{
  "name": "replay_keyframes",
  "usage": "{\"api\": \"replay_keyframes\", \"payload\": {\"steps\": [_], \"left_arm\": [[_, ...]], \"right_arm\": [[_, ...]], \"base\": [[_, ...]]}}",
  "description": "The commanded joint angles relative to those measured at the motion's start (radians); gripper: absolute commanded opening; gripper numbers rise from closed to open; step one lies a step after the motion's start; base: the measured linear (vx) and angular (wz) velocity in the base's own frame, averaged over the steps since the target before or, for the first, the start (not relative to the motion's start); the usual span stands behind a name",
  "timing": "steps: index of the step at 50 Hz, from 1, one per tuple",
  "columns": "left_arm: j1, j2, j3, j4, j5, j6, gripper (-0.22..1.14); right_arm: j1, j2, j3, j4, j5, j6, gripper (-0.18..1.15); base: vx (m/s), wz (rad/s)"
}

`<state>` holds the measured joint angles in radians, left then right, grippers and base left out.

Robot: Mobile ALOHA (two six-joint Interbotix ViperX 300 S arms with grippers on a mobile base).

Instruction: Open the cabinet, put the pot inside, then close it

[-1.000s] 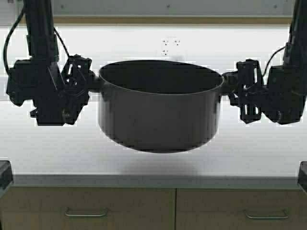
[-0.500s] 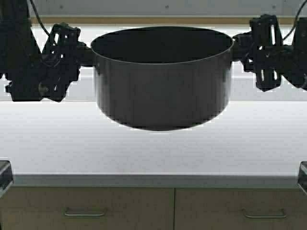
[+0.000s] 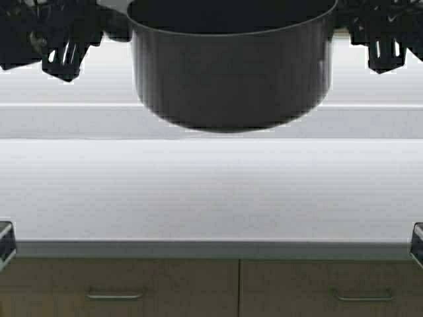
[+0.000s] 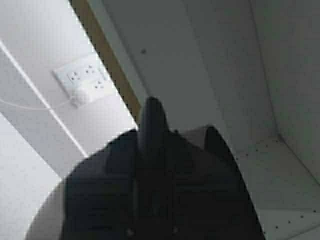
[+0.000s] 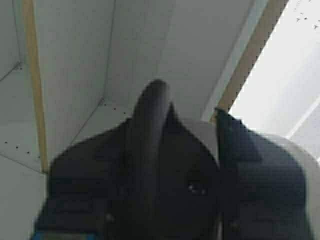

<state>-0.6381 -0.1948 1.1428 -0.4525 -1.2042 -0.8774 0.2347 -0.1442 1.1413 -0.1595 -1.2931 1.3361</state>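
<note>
High view shows the pot (image 3: pixel 231 66) up in the air above the counter (image 3: pixel 211 191), the left gripper (image 3: pixel 99 23) and right gripper (image 3: pixel 350 23) each clamped on a side handle — best to keep both level going into the cabinet (image 4: pixel 210 60).

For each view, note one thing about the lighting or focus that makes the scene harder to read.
High view: the pot and both grippers, left and right, read as dark shapes against the bright white wall and countertop. Left wrist view: the near black pot handle is blurred, the wall socket soft. Right wrist view: the handle is blurred too; bright wall at one side.
</note>
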Motion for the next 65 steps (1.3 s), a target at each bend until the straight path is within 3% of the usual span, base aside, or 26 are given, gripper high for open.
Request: {"api": "replay_keyframes", "payload": {"steps": [1,16,36,65], "left_arm": [[-0.018,-0.097,-0.1,0.009,0.132,0.091,0.04],[-0.018,-0.16,-0.318,-0.012,0.365,0.152,0.04],[-0.018,-0.084,-0.568,-0.158,0.499,0.255,0.04],[0.02,-0.012,-0.669,-0.212,0.512,0.276,0.04]], "right_arm": [[0.034,-0.146,-0.074,-0.002,0.115,0.037,0.08],[0.035,-0.225,-0.206,0.0,0.336,0.147,0.08],[0.104,-0.166,-0.428,0.057,0.486,0.172,0.08],[0.14,-0.058,-0.555,0.064,0.535,0.172,0.08]], "base": [[0.0,0.0],[0.0,0.0],[0.0,0.0],[0.03,-0.01]]}}
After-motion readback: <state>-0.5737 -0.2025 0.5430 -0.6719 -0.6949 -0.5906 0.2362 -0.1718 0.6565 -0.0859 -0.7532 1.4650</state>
